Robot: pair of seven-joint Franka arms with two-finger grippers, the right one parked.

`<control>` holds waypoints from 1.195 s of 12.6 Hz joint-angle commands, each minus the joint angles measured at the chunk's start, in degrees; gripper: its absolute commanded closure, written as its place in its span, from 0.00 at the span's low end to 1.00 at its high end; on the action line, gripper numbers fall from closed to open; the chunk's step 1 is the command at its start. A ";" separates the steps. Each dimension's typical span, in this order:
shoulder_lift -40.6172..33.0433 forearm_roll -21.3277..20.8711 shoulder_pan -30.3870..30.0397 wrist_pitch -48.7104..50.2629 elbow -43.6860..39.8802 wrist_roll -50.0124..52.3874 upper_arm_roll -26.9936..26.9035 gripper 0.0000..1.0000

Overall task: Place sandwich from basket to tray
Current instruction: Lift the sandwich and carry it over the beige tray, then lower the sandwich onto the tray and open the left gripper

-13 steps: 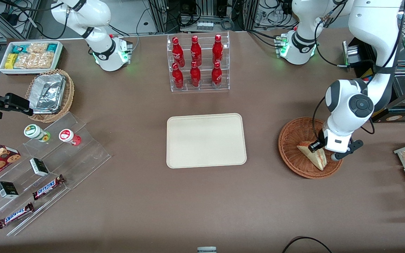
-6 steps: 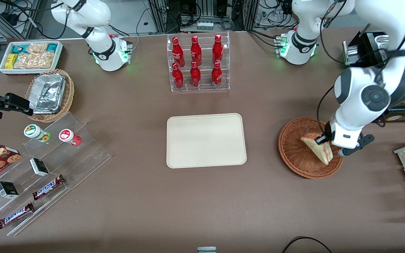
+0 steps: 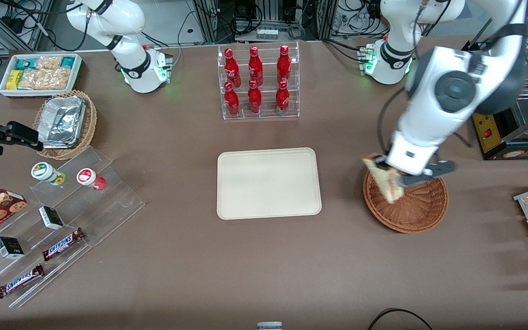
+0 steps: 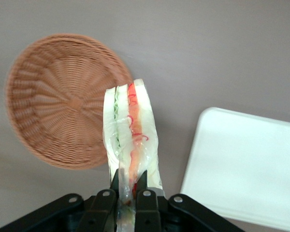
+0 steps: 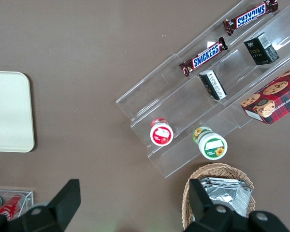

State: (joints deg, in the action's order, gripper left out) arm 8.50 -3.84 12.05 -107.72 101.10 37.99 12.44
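Lifted since half a second before: sandwich [image 3: 385,181], pinched at one corner by closed gripper [image 4: 130,191], hung above basket [image 3: 417,206] rim nearest tray [image 3: 268,183]; thin corner hold risked slipping during carry.

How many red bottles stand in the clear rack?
6: three in the upper row, three in the lower row. None seems hidden. The end effector holds the sandwich above the basket.
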 commanded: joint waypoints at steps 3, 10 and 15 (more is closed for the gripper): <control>9.76 -0.55 11.75 1.20 -8.71 4.01 -0.31 1.00; 24.70 -2.65 21.77 -7.39 -17.77 9.81 -0.39 1.00; 29.64 -4.68 26.87 -13.12 -17.78 11.92 -0.57 1.00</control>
State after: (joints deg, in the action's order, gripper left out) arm 36.47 -6.70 36.90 -120.20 85.55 48.18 12.67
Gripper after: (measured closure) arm 0.863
